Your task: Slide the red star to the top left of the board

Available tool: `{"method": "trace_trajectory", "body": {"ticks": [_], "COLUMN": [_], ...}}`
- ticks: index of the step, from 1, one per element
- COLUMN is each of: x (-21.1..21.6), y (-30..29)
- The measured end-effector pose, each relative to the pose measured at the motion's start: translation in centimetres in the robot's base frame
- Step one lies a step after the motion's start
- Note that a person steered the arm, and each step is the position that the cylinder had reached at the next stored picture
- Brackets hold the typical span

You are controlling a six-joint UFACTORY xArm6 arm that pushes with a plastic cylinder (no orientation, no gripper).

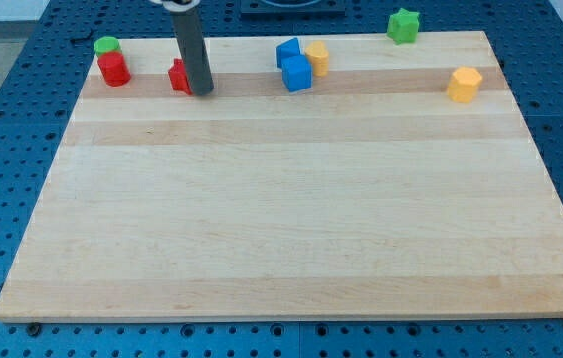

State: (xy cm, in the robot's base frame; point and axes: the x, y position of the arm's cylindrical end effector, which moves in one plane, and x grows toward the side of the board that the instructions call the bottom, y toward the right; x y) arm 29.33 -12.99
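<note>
The board (291, 229) is bare wood through its near part. Along the top edge, my tip (202, 91) touches the red star's (178, 77) right side, left of centre. Further left sit a red cylinder (114, 69) and green block (107, 45).

Wooden board (291, 219) on blue pegboard table (3, 149). My tip (202, 90) sits upper left, touching right side of red star (178, 77), partly hidden by rod. Further left: red cylinder (114, 69) w/ green cylinder (107, 45) just behind. Top centre: 2 blue blocks (292, 64) touching, yellow block (318, 57) beside them. Yellow hexagon (465, 85) upper right; green star (403, 25) at board's top edge
</note>
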Motion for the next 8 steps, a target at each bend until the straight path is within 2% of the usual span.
{"method": "trace_trajectory", "body": {"ticks": [1, 2, 3, 5, 7, 8], "x": [-3.3, -4.6, -4.0, 2.8, 1.9, -0.5], "y": [0.0, 0.0, 0.1, 0.3, -2.8, -4.5]}}
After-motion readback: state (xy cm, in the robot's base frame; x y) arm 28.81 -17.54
